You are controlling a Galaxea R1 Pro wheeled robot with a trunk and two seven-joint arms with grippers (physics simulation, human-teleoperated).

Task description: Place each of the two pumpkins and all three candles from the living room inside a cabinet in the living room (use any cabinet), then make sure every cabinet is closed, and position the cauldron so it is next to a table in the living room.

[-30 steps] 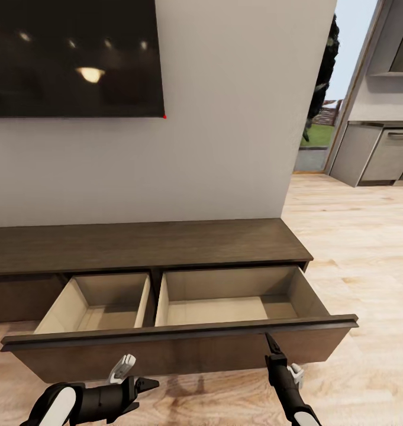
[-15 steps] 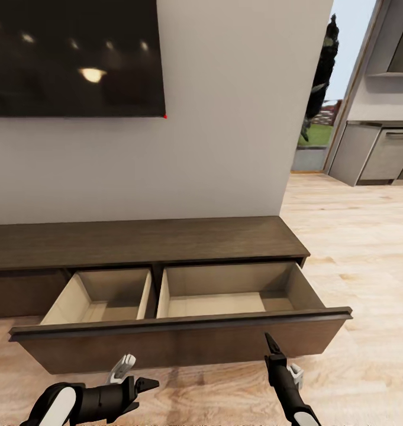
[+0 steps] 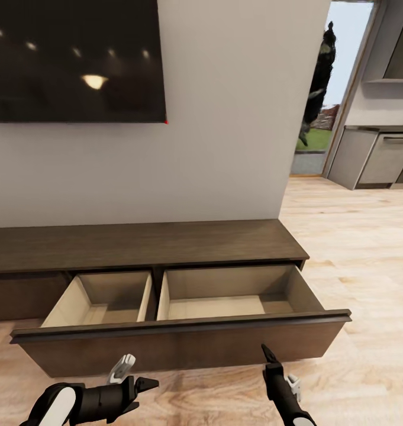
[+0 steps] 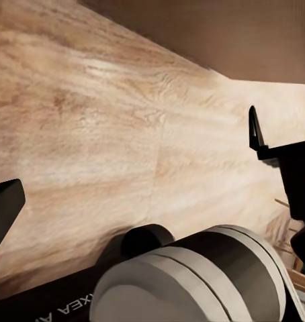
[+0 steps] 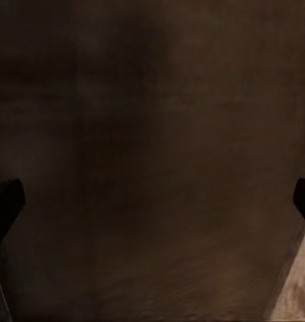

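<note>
Right gripper [image 3: 265,353] raised upright just before the open drawer front [image 3: 183,346] of the cabinet [image 3: 142,242], fingers spread in the wrist view, dark wood close ahead. Left gripper [image 3: 143,387] lying level over the floor [image 3: 355,236], fingers parted, pointing right. Compared with a second ago, drawer pushed slightly inward, right gripper a little lower. Both pale compartments bare.

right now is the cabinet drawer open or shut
Open: the cabinet drawer front stands pulled out, and its two pale compartments look empty.
</note>
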